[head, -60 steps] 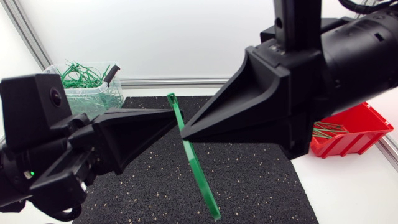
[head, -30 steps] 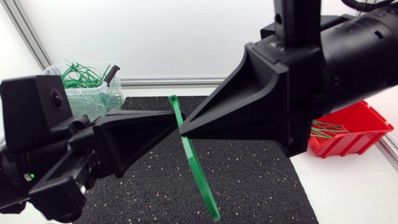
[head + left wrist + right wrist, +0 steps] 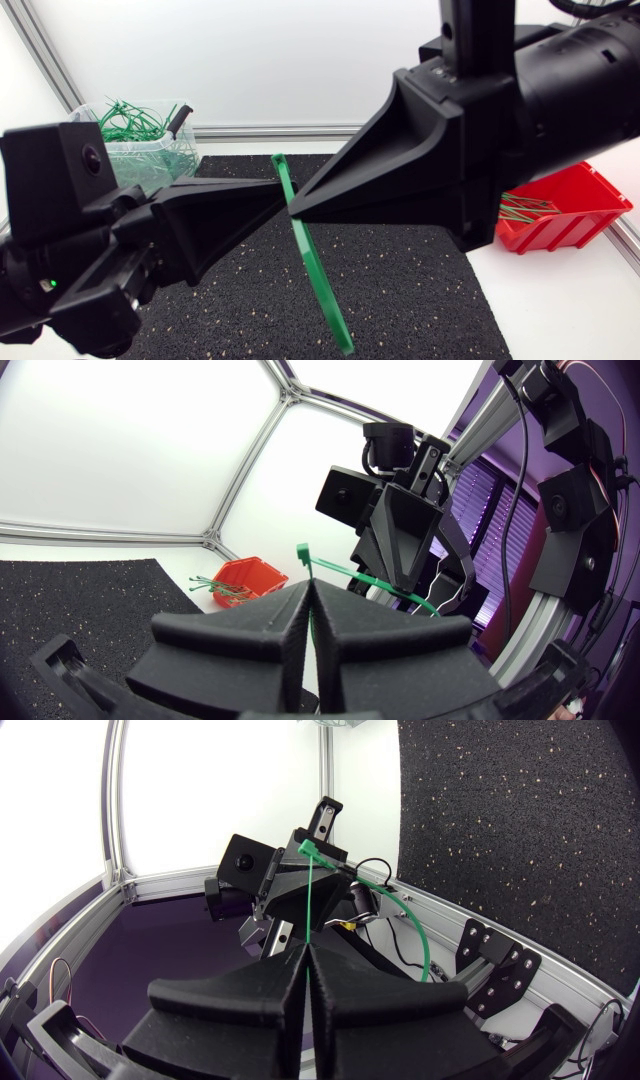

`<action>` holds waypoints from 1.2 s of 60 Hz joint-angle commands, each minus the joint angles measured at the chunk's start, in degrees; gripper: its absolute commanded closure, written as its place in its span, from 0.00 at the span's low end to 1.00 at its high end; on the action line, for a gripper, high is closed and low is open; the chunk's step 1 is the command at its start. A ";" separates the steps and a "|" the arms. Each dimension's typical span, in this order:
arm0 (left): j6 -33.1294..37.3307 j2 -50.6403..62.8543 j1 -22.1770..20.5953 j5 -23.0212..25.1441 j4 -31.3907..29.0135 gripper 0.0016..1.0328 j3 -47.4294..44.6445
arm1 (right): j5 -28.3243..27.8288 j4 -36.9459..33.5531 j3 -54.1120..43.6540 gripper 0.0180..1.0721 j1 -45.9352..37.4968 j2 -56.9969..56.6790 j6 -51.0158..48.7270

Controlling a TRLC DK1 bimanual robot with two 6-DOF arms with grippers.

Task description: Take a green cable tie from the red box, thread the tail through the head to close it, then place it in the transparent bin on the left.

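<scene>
My right gripper (image 3: pixel 293 211) has stayed still since a second ago; it and my left gripper (image 3: pixel 279 192) each pinch the tie (image 3: pixel 317 270), held tilted in the air above the mat (image 3: pixel 420 290).

Bin (image 3: pixel 142 160) left, box (image 3: pixel 588 196) right — mat (image 3: pixel 400 272) between.

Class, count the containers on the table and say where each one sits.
2. The clear bin sits at the back left; the red box at the right, partly behind the right arm. Others may be hidden.
</scene>
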 commanded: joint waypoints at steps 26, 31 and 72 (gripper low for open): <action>1.58 1.62 0.47 0.26 1.42 0.96 -1.23 | 0.38 0.65 -1.04 0.95 -0.01 -1.15 1.55; 1.58 1.62 0.55 0.17 1.42 0.96 -1.23 | 0.38 0.74 -1.21 0.95 -0.01 -1.32 1.55; 1.41 0.83 -0.41 0.08 0.89 0.96 -0.96 | 0.90 2.76 -3.15 0.95 -0.18 -1.06 2.16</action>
